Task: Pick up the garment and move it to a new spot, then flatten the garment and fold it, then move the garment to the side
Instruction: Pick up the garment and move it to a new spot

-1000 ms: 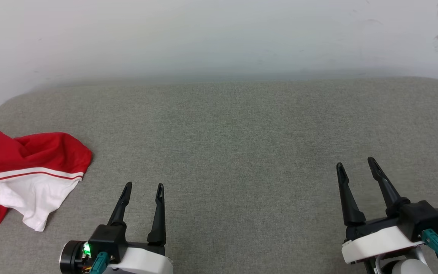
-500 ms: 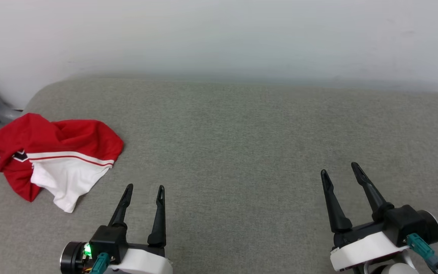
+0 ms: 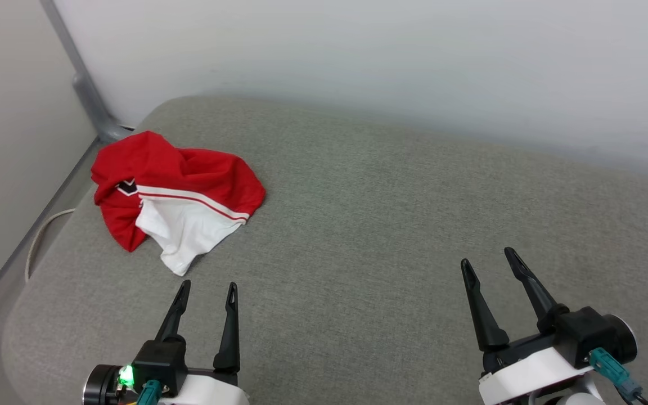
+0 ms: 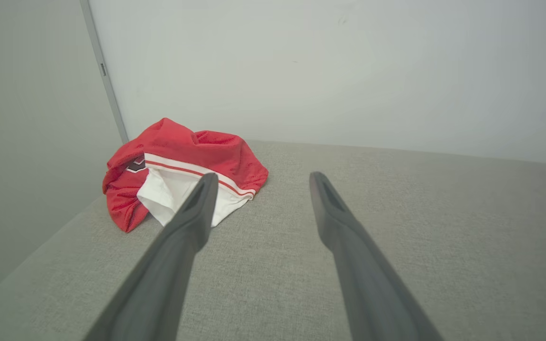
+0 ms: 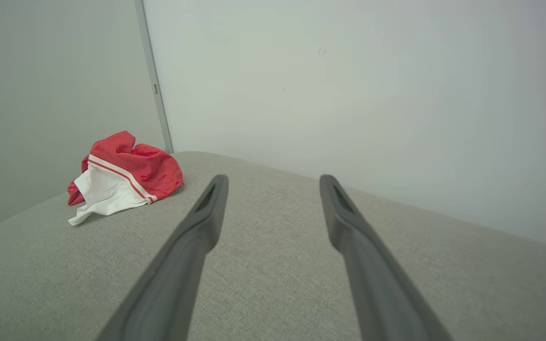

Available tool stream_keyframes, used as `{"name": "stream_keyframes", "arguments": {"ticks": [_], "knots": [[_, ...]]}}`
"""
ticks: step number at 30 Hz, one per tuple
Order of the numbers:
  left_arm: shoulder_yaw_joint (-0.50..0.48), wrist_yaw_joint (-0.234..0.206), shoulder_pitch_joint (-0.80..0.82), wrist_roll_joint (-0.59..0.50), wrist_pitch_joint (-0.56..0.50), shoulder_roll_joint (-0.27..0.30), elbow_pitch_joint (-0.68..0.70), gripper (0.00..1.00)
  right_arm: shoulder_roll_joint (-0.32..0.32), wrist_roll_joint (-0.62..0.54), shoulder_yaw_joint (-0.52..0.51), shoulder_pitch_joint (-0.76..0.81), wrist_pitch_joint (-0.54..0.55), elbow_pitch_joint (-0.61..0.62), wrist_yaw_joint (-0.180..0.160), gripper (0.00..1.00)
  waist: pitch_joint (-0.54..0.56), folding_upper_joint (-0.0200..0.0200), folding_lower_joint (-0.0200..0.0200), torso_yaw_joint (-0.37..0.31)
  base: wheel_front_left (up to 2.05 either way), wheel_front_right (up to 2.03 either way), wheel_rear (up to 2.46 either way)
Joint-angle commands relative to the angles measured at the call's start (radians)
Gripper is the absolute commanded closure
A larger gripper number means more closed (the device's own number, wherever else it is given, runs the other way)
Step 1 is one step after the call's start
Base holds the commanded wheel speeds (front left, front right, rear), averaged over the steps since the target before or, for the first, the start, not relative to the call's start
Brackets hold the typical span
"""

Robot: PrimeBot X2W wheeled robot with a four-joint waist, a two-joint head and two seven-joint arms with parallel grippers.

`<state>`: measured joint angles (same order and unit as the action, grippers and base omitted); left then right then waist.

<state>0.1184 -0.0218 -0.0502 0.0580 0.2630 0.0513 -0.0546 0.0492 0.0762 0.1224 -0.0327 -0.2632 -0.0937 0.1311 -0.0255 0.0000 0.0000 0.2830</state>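
A broad grey woven cushion (image 3: pixel 369 225) spreads across the head view, with a plain pale wall (image 3: pixel 358 50) behind its far edge. The garment (image 3: pixel 189 171), a bright red jersey with 1 white panel and a red-and-white stripe, lies crumpled in a loose heap near the cushion's far left corner, resting on the fabric and touched by nothing. A small patch of black-and-white lettering shows at its left side. At the bottom left, the left gripper (image 3: pixel 209 284) hovers well above the cushion with its 2 dark fingers spread apart and nothing between them; their tips point towards the garment, which lies a little ahead and to the left. In the left wrist view the garment (image 4: pixel 206 151) sits beyond the left gripper (image 4: pixel 263 175), partly behind 1 finger. At the bottom right, the right gripper (image 3: pixel 487 256) is likewise spread wide and empty, well apart from the shirt. The right wrist view shows the right gripper (image 5: pixel 274 177) with the garment (image 5: pixel 145 166) far off to its left. A slanting grey post (image 3: pixel 85 90) stands behind the garment, and a thin pale cable (image 3: pixel 43 236) curves beside the cushion's left edge. A small green light (image 3: pixel 127 375) glows on the left wrist.
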Motion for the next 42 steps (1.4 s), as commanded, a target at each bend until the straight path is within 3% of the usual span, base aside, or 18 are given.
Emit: {"name": "stream_keyframes", "arguments": {"ticks": [1,9,17,24,29,32,38,42], "knots": [[-0.007,-0.003,-0.008,0.002,0.003,-0.001,0.001,0.00,0.002,0.006,0.004,0.001,-0.002,-0.002,-0.001,0.00,0.000,0.0000,0.0000,0.046,0.00,0.00,0.00],[-0.004,0.000,-0.005,0.007,0.003,-0.002,0.001,0.00,0.002,0.008,0.006,0.004,-0.002,-0.007,-0.001,0.00,-0.004,0.0000,0.0000,0.095,0.00,0.00,0.00],[-0.015,-0.005,0.003,0.004,0.003,-0.002,0.013,0.00,0.002,-0.002,0.013,-0.014,-0.002,-0.001,-0.001,0.00,-0.025,0.0000,0.0000,0.089,0.00,0.00,0.00],[-0.059,0.049,0.092,0.027,0.003,0.012,-0.018,0.00,0.002,-0.050,0.001,-0.050,-0.002,0.013,-0.001,0.00,-0.117,0.0000,0.0000,0.048,0.00,0.00,0.00],[-0.108,0.101,0.261,0.057,-0.004,0.090,-0.154,0.00,0.002,-0.089,-0.006,-0.099,-0.002,0.032,-0.001,0.00,-0.221,0.0000,0.0000,-0.001,0.00,0.00,0.00],[-0.112,0.128,0.400,0.083,-0.081,0.167,-0.244,0.00,0.002,-0.111,-0.006,-0.131,-0.002,0.039,-0.001,0.00,-0.283,0.0000,0.0000,-0.030,0.00,0.00,0.00],[-0.048,0.150,0.622,0.190,-0.326,0.323,-0.351,0.00,0.002,-0.142,-0.004,-0.174,-0.002,0.057,-0.001,0.00,-0.384,0.0000,0.0000,-0.085,0.00,0.00,0.00],[0.067,0.150,0.720,0.316,-0.496,0.457,-0.388,0.00,0.002,-0.150,-0.004,-0.200,-0.002,0.071,-0.001,0.00,-0.435,0.0000,0.0000,-0.120,0.00,0.00,0.00]]}}
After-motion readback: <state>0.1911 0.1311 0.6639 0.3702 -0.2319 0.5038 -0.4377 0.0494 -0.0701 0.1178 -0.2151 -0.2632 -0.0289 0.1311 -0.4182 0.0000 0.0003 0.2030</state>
